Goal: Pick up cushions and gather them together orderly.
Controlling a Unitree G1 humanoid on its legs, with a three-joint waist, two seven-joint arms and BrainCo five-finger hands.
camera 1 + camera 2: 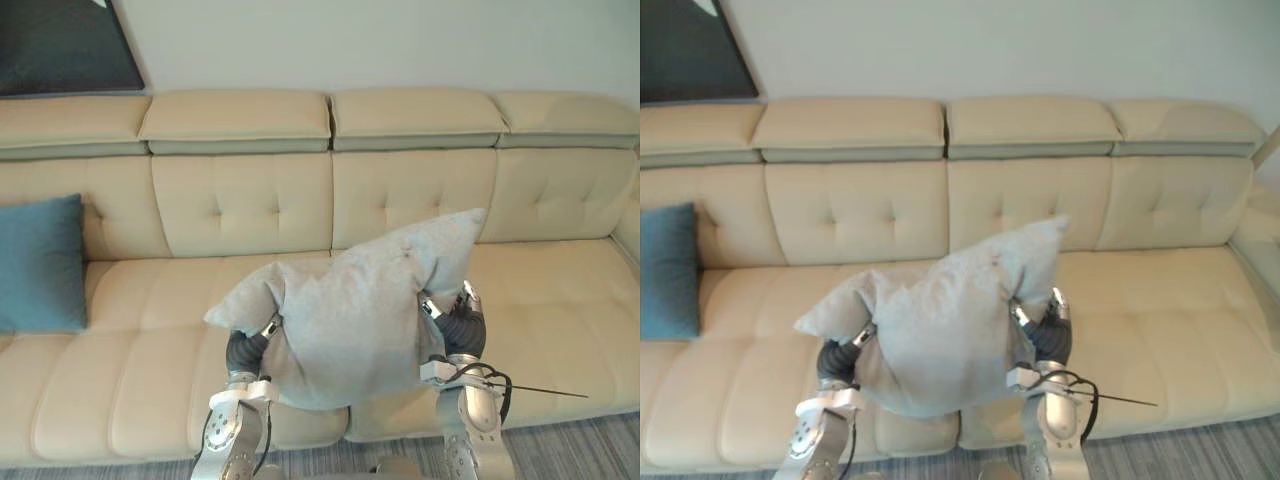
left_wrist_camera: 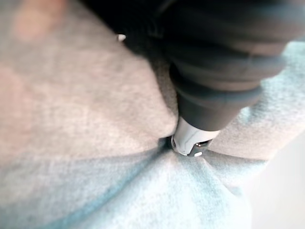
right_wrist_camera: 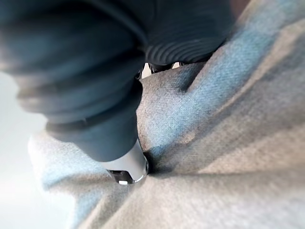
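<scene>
So the robot's got the grey cushion (image 1: 350,320) up off the seat, hanging in front of its chest over the middle of the beige sofa (image 1: 560,300). The left robot hand (image 1: 248,350) is on one side edge and the right robot hand (image 1: 458,325) on the other, so the cushion is sandwiched between them. It sits tilted, with one corner poking up toward the backrest and the opposite corner flopping out past the left wrist.

Makes sense to hold it that way, I think. It's a big soft thing, and squeezing from both sides stops it folding or sliding out.

As for the grip: from close up, a silver fingertip (image 2: 190,140) on the left is sunk into a deep crease in the fabric, and it's the same on the right (image 3: 126,169). Another silver fingertip on the right shows outside the cushion. Honestly, the hands are clenched on the cloth, not just pressing in flat.

The other one, a blue cushion (image 1: 40,262), is propped upright against the backrest at the far left end, well apart from the grey one. My guess is the grey one needs to travel that way and land just beside it, upright too, so the pair looks tidy.
</scene>
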